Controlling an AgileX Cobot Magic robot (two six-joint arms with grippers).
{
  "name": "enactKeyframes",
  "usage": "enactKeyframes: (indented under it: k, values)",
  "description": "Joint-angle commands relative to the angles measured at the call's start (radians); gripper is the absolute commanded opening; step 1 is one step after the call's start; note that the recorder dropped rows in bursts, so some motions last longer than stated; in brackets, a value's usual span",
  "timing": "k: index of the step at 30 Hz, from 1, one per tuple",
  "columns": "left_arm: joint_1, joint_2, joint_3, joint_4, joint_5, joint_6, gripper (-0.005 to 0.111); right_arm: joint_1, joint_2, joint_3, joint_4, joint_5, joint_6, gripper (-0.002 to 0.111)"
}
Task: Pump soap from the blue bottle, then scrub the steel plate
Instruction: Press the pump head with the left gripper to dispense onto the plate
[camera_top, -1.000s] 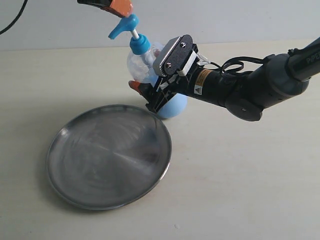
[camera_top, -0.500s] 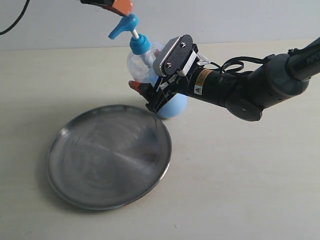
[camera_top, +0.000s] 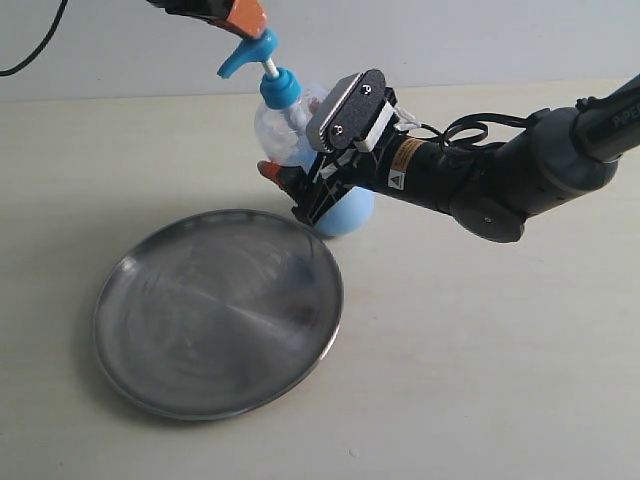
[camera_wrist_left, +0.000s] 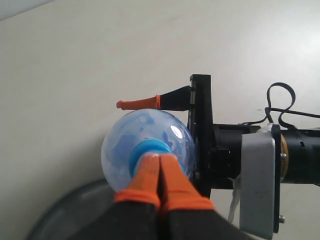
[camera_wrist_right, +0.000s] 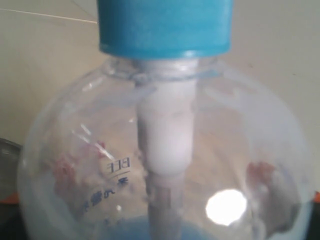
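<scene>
The right gripper (camera_top: 303, 188) clamps the tilted blue bottle (camera_top: 281, 128) beside the steel plate (camera_top: 215, 320). The left gripper (camera_wrist_left: 159, 174), fingers together, perhaps touches the pump (camera_top: 247, 52).

Right arm (camera_top: 520, 185) black; left fingers (camera_wrist_left: 145, 175) orange.
Grey bracket (camera_top: 345, 108), two screws; yellow label (camera_top: 405, 160); looped black cable (camera_top: 470, 127).

Table (camera_top: 480, 350): pale cream top, matte, flat; meets light wall along far edge. Steel plate (camera_top: 218, 312) lies flat on table, left of centre in exterior view, open side up, whole rim seated on surface. Soft shadow on table along plate's left and near sides. Blue bottle (camera_top: 348, 214) tilted, rounded base low at table just behind plate's far-right rim; actual contact with table not confirmable. Small pale speck (camera_top: 352, 453) on table near front edge.
</scene>
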Motion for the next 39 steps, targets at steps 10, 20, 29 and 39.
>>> enactKeyframes:
  k: [10, 20, 29, 39]
  values:
    - [-0.002, 0.057, -0.002, 0.014, 0.061, -0.015, 0.0, 0.001, -0.014, -0.013, -0.038, -0.056, -0.014, 0.0]
    - [-0.002, 0.097, -0.002, 0.006, 0.097, -0.015, 0.0, 0.001, -0.014, -0.013, -0.062, -0.104, 0.017, 0.0]
    - [-0.002, 0.139, -0.002, 0.006, 0.106, -0.015, 0.0, 0.001, -0.014, -0.013, -0.084, -0.125, 0.039, 0.0]
    - [-0.011, 0.2, -0.002, 0.003, 0.119, -0.015, 0.0, 0.001, -0.014, -0.013, -0.086, -0.137, 0.039, 0.0]
